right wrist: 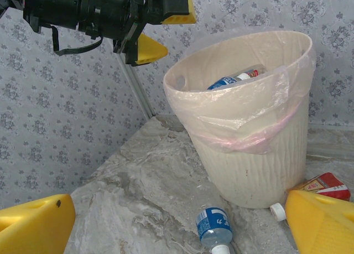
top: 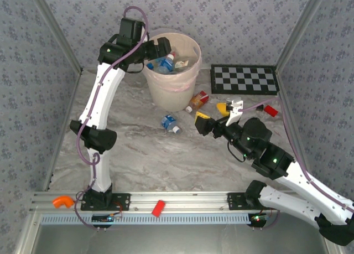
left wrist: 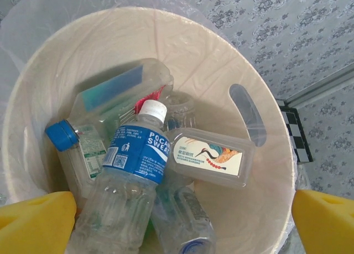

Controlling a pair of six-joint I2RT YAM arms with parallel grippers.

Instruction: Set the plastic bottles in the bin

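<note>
On the left, the left arm (top: 99,99) rises from its base at the near edge, bends at the elbow and reaches to the back. There the left gripper (right wrist: 164,31) hangs over the near-left rim of the bin (top: 168,93), looking down into it. Its yellow fingers (left wrist: 33,223) stand wide apart and grip nothing.

The bin stands upright at the back middle of the marble table (top: 138,160). Inside it we see a clear bottle (left wrist: 133,171) lying on top of the heap, its blue label reading "POCARI SWEAT". Its long axis runs up the wrist view, white cap uppermost. To its left lies a blue-capped bottle (left wrist: 77,154), and to its right a flat clear container (left wrist: 210,157) with a bird on the label. We cannot read the writing on either.

On the table, a blue-labelled bottle (top: 170,123) lies on its side in front of the bin, apart from it, cap pointing near-right. An orange-red bottle (top: 199,99) lies just beside the bin's right foot, white cap toward the near-left.

The right arm (top: 287,176) stretches in high from the right. The right gripper (top: 212,111) faces the bin, its fingers spread wide and empty. A checkerboard (top: 245,79) lies at the back right.
</note>
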